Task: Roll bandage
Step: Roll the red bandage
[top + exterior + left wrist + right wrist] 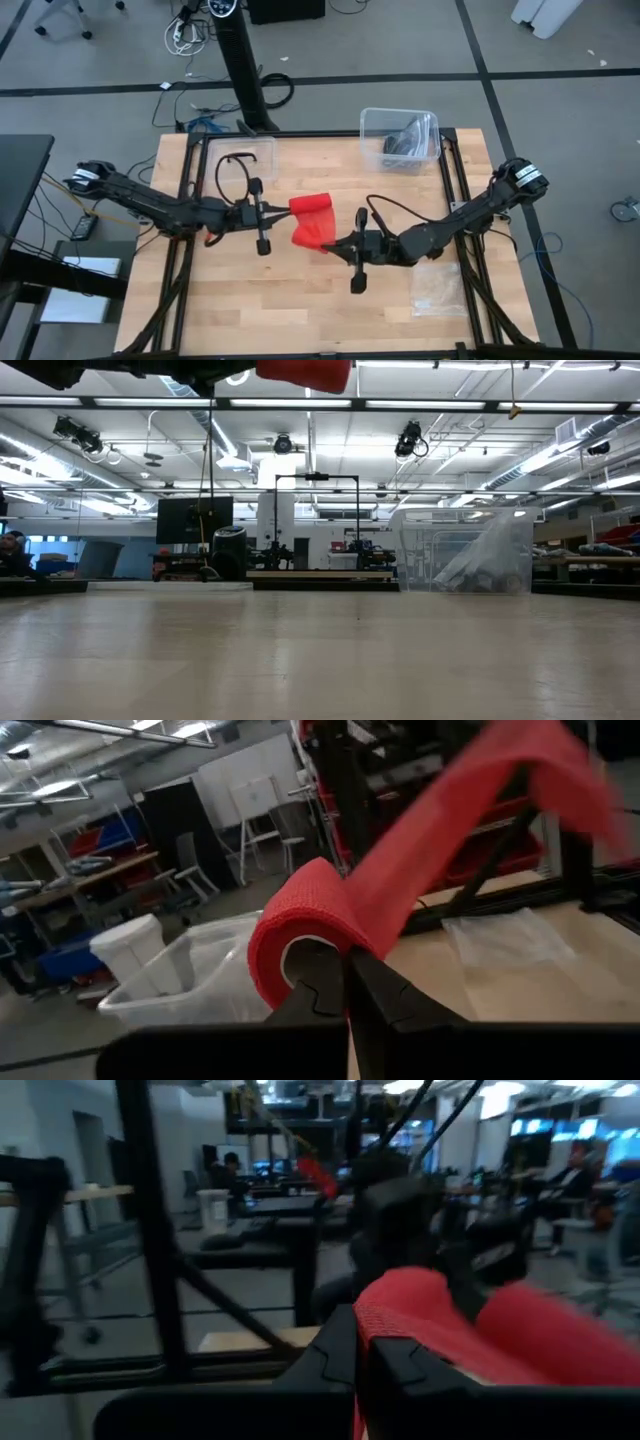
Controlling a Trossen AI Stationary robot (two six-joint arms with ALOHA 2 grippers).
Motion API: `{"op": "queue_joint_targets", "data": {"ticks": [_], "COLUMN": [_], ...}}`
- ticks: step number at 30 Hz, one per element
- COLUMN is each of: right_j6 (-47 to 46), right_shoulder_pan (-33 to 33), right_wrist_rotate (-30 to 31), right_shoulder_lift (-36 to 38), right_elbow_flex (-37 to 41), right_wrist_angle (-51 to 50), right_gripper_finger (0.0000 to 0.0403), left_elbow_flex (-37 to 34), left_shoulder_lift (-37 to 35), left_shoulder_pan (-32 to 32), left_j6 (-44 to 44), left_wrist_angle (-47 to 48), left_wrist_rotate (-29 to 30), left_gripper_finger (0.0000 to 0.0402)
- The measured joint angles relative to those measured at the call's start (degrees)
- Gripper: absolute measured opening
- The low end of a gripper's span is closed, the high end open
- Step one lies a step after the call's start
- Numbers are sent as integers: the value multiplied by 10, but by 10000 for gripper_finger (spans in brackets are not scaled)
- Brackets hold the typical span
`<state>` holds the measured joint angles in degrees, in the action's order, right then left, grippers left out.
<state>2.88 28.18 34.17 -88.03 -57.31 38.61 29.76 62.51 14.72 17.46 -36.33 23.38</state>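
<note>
Bandage (312, 222) held aloft between my two arms, above the middle of the tabletop (300, 310); in the low view it hangs clear of the wood. My left end effector (284, 208) is pressed together on the started roll, its fingers (345, 990) gripping the red coil at its hollow core. My right end effector (328, 244) is clamped on the loose strip's other end.

Good practice, as I judge it: keep the strip taut and flat between the two grips, turn the left wrist steadily, and feed the free end squarely so the edges stack without twisting or telescoping.
</note>
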Motion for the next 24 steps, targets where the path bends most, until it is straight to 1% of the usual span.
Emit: {"op": "queue_joint_targets", "data": {"ticks": [5, 12, 17, 20, 24], "right_j6": [42, 104, 109, 105, 79], "right_shoulder_pan": [-11, -17, -28, -39, -53], "right_wrist_rotate": [42, 128, 185, 180, 144], "right_shoulder_lift": [0, 14, 19, 19, 19], "right_elbow_flex": [-28, -38, -38, -38, -38], "right_wrist_angle": [-28, -43, -50, -50, -50], "right_gripper_finger": [0, 0, 15, 36, 73], "left_elbow_flex": [0, 0, 0, 0, 0], "left_shoulder_lift": [30, 47, 47, 47, 51], "left_shoulder_pan": [2, 36, 50, 52, 52], "left_j6": [-31, -37, -57, -74, -97], "left_wrist_angle": [-1, -33, -47, -50, -52], "left_wrist_rotate": [-23, -35, -55, -74, -99], "left_gripper_finger": [0, 0, 0, 0, 0]}}
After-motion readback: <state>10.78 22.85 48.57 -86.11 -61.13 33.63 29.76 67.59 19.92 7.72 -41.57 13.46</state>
